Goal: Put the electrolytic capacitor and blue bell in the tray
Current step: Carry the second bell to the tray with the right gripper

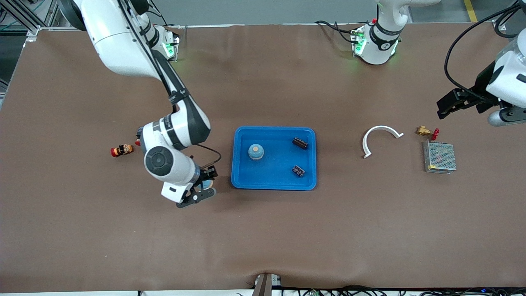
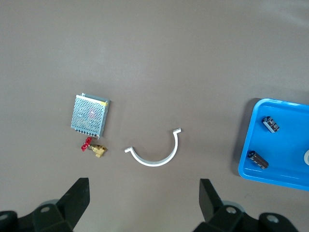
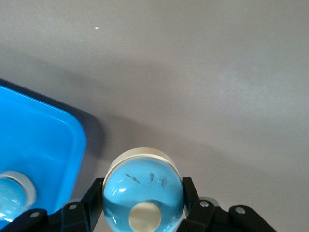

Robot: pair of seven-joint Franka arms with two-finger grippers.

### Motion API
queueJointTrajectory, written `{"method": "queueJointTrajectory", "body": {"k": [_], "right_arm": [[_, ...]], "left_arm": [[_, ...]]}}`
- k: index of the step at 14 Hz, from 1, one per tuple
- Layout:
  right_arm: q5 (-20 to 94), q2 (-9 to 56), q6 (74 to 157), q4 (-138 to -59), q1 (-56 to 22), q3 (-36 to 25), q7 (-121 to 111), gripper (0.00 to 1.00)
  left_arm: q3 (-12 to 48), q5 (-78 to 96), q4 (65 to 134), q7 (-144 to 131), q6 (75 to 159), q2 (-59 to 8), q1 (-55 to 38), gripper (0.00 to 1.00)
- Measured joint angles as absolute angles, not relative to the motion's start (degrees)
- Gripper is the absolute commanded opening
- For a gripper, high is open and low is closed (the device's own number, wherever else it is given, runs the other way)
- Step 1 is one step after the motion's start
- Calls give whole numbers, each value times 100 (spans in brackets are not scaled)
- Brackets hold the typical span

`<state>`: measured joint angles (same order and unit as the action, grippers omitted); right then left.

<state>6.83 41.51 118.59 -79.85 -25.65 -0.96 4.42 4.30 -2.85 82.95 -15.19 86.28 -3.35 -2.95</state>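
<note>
The blue tray [image 1: 274, 174] lies mid-table and holds a blue bell [image 1: 255, 151] and two black electrolytic capacitors [image 1: 300, 143] [image 1: 298, 171]. My right gripper [image 1: 204, 190] is shut on a second blue bell [image 3: 143, 193], just off the tray's corner toward the right arm's end of the table. The right wrist view shows the tray's rim [image 3: 79, 140] beside the held bell. My left gripper [image 1: 450, 105] is open and empty, up over the table's left-arm end. Its wrist view shows its own open gripper [image 2: 144, 195], the tray [image 2: 285, 166] and both capacitors [image 2: 271, 123] [image 2: 258, 159].
A white curved piece [image 1: 380, 137], a brass valve with a red handle [image 1: 426, 131] and a metal mesh box [image 1: 439, 157] lie toward the left arm's end. A small red and orange part [image 1: 122, 150] lies toward the right arm's end.
</note>
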Motion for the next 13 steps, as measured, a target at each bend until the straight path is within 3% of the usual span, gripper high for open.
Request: {"method": "queueJointTrajectory", "body": {"k": [13], "right_arm": [[692, 4458, 13043, -7977, -3617, -75, 3152, 54]], "left_arm": [[358, -240, 8732, -1500, 8495, 46, -527, 100]]}}
